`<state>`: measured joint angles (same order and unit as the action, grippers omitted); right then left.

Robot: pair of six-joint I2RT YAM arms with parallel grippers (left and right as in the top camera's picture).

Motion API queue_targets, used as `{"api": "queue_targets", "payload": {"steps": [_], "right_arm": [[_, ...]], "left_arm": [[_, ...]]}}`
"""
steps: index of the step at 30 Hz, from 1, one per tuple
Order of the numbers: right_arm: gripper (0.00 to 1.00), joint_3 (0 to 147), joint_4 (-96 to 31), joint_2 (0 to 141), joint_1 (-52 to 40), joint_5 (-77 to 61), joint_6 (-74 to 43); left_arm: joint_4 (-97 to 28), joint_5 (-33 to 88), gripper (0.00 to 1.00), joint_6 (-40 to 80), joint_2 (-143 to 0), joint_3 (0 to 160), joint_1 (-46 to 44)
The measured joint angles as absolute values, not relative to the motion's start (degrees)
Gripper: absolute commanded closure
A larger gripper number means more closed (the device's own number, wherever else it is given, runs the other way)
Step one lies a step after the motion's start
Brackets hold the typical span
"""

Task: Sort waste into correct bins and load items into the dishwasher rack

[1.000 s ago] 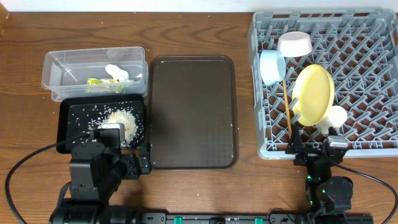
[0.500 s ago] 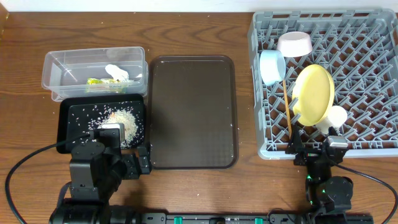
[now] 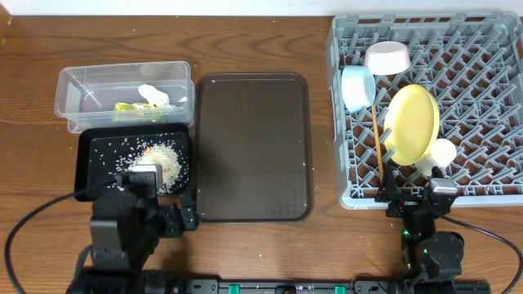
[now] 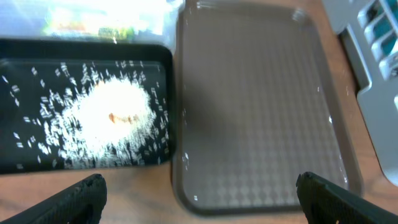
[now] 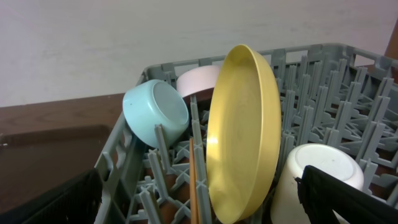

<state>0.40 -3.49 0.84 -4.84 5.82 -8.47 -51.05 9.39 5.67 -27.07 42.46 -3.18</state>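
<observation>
clear tub (image 3: 122,94): sat at 10 o'clock on the table; held the snack wrapper (image 3: 131,107) and the tissue (image 3: 153,94). Dry waste looked sorted.
black tray (image 3: 83,163): sat directly at 6 o'clock of the tub, edges touching; held the rice (image 3: 159,159) as one heap with loose grains around it. Judged done.
left gripper (image 4: 199,199): hovered over the near edge where black tray met brown tray; fingers spread wide, nothing between them.
brown tray (image 3: 253,147): table centre, no items on it. A few pale specks at its 3 o'clock rim, too small to call as grains.
dishwasher rack (image 3: 482,82): at 2 o'clock on the table, all dishes inside.
blue bowl (image 3: 357,87): on edge among the pegs at the rack's 10 o'clock corner.
chopsticks (image 3: 377,139): lay in the rack running 12 to 6, between blue bowl and plate.
white bowl (image 3: 386,57): at 1 o'clock of the blue bowl, pinkish cast.
yellow plate (image 3: 411,122): upright on edge between pegs.
cup (image 3: 441,153): tipped over, touching the plate at its 5 o'clock.
right gripper (image 5: 199,202): at the rack's 6 o'clock rim; fingers spread, empty.
remaining: judged nothing, barring those specks.
</observation>
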Motion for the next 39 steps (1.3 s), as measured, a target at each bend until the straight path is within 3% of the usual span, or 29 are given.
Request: {"api": "queue_targets", "payload": {"steps": [6,18,39], "right_arm": [[0.01,0.4,-3.5,0.8,-4.8,5.8,-8.4],[0.01,0.4,-3.5,0.8,-4.8,5.8,-8.4],[0.01,0.4,-3.5,0.8,-4.8,5.8,-8.4]], "left_arm": [[-38.6,7.0,0.00,5.6,-16.9,31.3,-3.2],[0.1,5.5,0.00,5.5,-1.0,2.0,-3.2],[-1.1,3.0,0.00,5.5,-0.6,0.7,-3.2]]}}
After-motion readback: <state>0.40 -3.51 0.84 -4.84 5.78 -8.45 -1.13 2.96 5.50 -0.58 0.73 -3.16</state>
